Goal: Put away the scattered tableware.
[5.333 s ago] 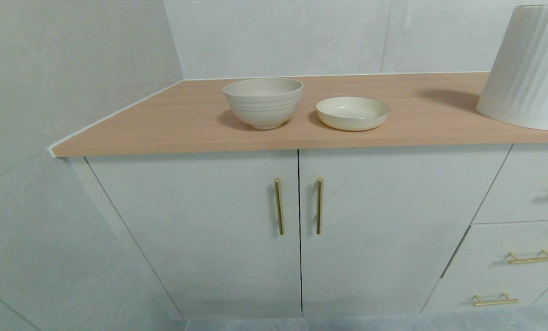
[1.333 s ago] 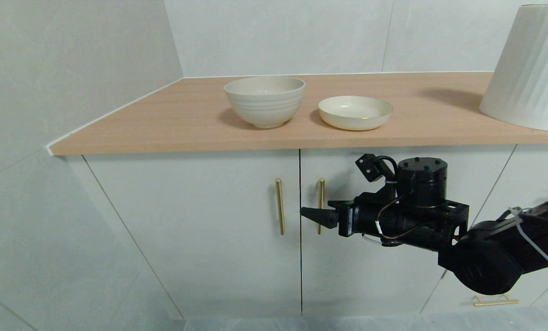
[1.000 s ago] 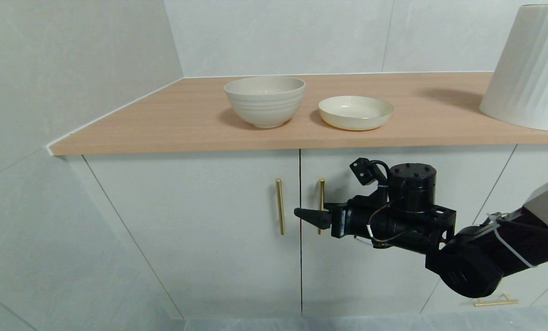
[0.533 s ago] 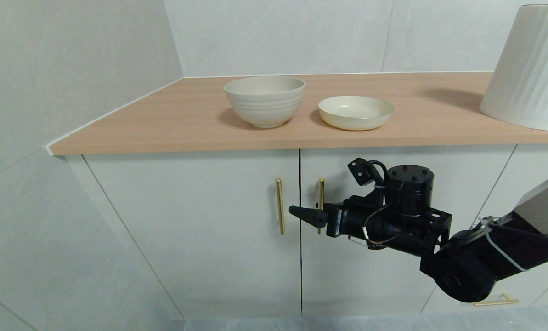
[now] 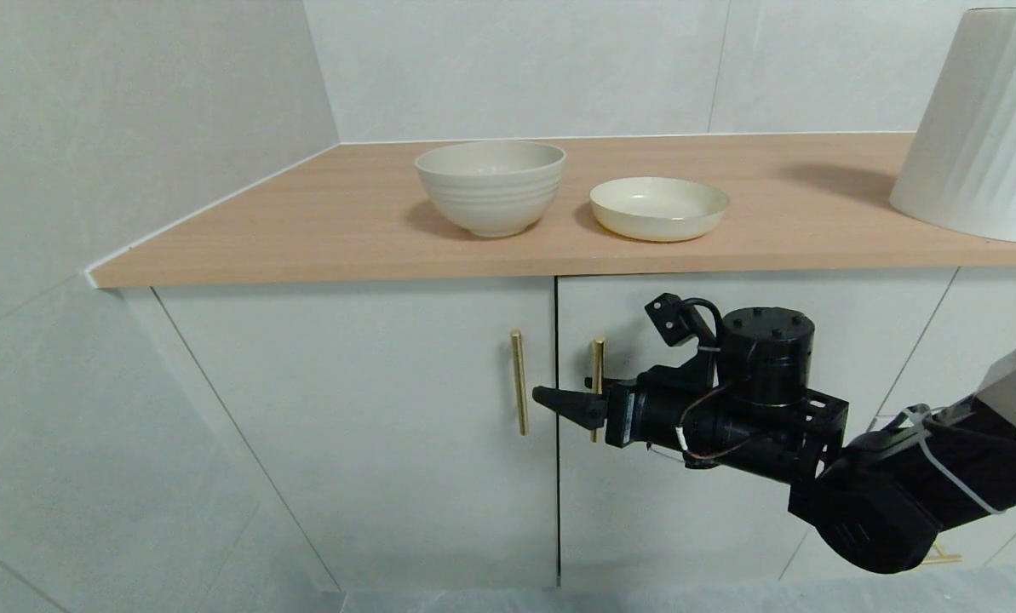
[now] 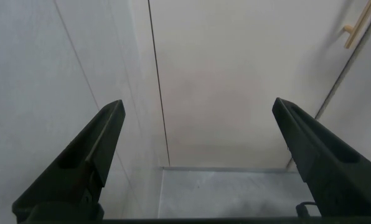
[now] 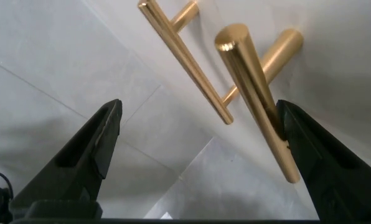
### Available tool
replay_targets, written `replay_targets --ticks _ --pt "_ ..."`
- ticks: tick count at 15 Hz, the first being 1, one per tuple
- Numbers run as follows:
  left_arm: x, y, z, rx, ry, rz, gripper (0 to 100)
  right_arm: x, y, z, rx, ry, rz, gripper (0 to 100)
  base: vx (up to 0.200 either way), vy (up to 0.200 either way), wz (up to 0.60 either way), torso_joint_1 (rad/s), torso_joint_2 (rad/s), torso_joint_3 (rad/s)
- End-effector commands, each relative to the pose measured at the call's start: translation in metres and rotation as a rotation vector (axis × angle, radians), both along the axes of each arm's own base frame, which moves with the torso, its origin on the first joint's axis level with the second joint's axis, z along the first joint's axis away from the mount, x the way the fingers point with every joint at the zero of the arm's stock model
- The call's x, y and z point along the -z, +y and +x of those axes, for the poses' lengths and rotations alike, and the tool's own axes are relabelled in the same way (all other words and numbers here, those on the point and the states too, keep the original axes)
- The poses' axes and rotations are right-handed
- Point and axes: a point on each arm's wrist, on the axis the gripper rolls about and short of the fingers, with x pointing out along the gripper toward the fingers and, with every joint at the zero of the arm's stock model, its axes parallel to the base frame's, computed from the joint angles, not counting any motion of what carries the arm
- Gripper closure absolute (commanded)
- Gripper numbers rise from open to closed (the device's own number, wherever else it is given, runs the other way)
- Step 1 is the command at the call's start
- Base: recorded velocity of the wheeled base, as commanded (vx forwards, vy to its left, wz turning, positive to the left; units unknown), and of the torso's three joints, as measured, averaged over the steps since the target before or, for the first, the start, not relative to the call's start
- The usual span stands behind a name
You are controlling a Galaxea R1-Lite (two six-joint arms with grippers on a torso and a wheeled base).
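Sitting on the tabletop [image 5: 303, 238]: bowl [image 5: 490, 187] and plate [image 5: 659, 208], side by side but not touching, near the front edge, roughly above the seam between the left door [image 5: 371, 426] and right door [image 5: 644, 528].

Head view: the right gripper [image 5: 559, 400] is below the tabletop in front of the right door, pointing toward the robot's left. One fingertip reaches past the right handle [image 5: 598, 362] to the seam, short of the left handle [image 5: 518, 383]. Bowl and plate are well above it, nothing held. A white ribbed shade [image 5: 984, 128] stands at the far right of the tabletop.

Right wrist view adds the gap: the right gripper [image 7: 198, 111] has its jaws spread wide, and the right handle [image 7: 254, 99] runs between them, hard by one finger. Can't tell if they touch. The left handle [image 7: 182, 62] is farther off.

Left wrist view: the left gripper [image 6: 198, 106] is also wide open with nothing between the jaws, facing pale cabinet panels and a strip of floor.
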Motion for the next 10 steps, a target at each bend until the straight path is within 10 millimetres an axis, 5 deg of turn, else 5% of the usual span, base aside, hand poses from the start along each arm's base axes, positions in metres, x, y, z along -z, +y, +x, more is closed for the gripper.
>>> replay_targets --ticks 1,10 --pt "0.0 0.0 0.0 -0.001 0.0 -0.001 0 -0.005 -0.001 -0.004 -0.007 -0.01 0.008 0 0.0 0.0 0.0 0.0 0.0 0.0" --pt "0.0 0.0 0.0 -0.001 0.0 0.002 0 -0.013 -0.003 -0.04 -0.096 0.025 -0.015 0 0.0 0.0 0.0 0.0 0.0 0.0"
